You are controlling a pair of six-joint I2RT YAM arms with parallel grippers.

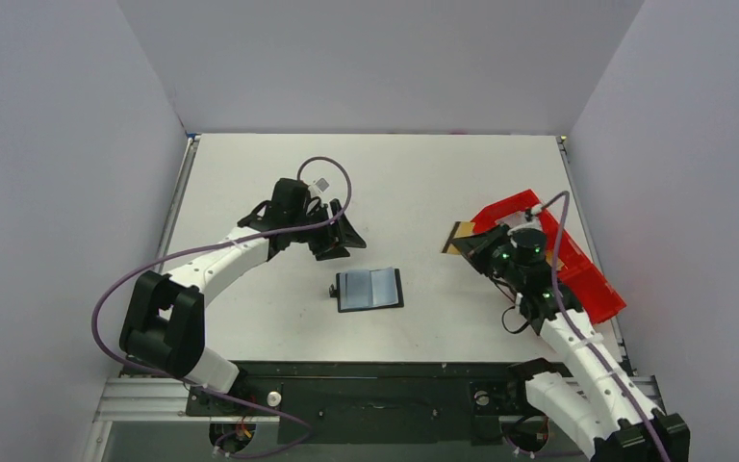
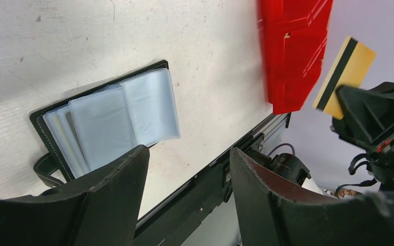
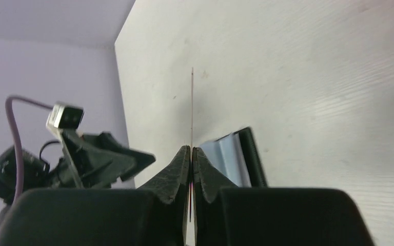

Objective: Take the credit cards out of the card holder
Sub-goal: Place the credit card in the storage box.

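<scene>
The holder lies open and flat on the table, about mid-table and a little toward the near edge, black cover down and its clear sleeves fanned upward, with the small tab sticking out on its left side. I judge it light and floppy: the sleeves are thin, soft plastic that will lift and drag with anything pulled from them, and the whole case will likely skate on the smooth tabletop unless pinned. I would press down on the cover's edge or the tab with one arm and pinch a card by whatever edge shows at a sleeve mouth. The cards themselves look stiff, thin and slick, so a firm, square pinch matters. I count one holder, and two cards outside it, one tan with a dark stripe and another tan one in the red tray; whether any remain inside the sleeves I cannot tell. The striped card is clamped edge-on in the right gripper, which hangs to the right of the holder, at the left edge of the single red tray. The left gripper hovers just beyond the holder on its far-left side, fingers spread wide and grasping nothing.
</scene>
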